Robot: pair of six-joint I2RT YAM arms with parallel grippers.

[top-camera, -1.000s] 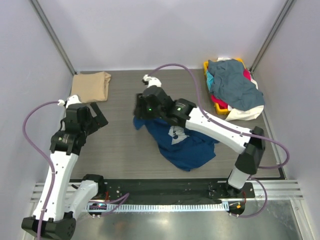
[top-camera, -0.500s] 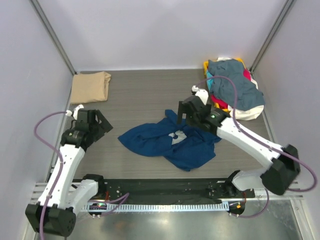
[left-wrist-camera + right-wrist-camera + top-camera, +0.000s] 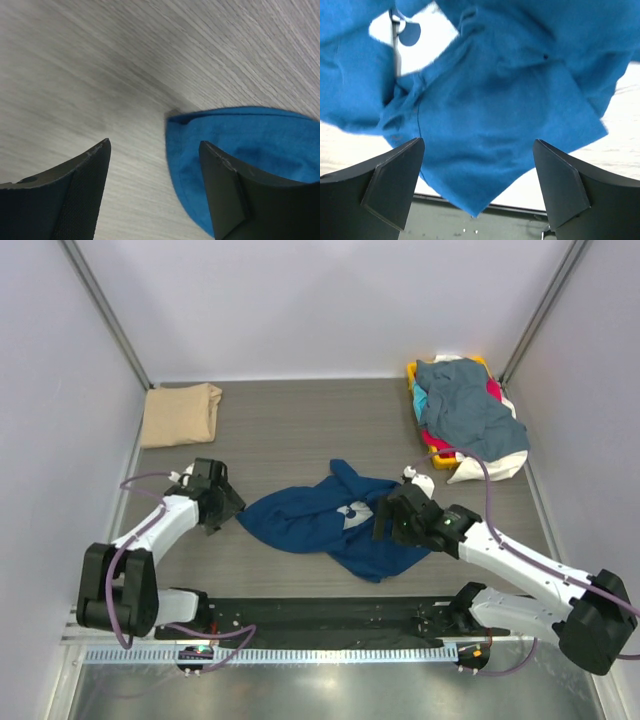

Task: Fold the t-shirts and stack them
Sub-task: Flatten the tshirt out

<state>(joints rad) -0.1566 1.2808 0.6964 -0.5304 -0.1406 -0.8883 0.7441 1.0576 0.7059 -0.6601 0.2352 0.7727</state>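
The navy blue t-shirt [image 3: 310,525] lies crumpled in the middle of the table, its white print [image 3: 352,512] facing up. My left gripper [image 3: 228,508] is open and low at the shirt's left edge; in the left wrist view [image 3: 155,145] the blue hem [image 3: 240,140] lies between the jaws, nearer the right finger. My right gripper [image 3: 385,522] is open above the shirt's right part; the right wrist view [image 3: 479,142] shows blue cloth [image 3: 495,100] and the print [image 3: 415,35] below it. The folded tan t-shirt [image 3: 180,412] lies at the back left.
A yellow bin [image 3: 414,372] at the back right holds a pile of tees, with a slate-blue one [image 3: 465,410] on top and white cloth [image 3: 490,466] spilling out. A black rail [image 3: 320,612] runs along the table's near edge and also shows in the right wrist view [image 3: 470,220].
My right gripper let go of the navy shirt, swung right and came down over its right part. The shirt spread out to the left. My left gripper moved down to its left edge.
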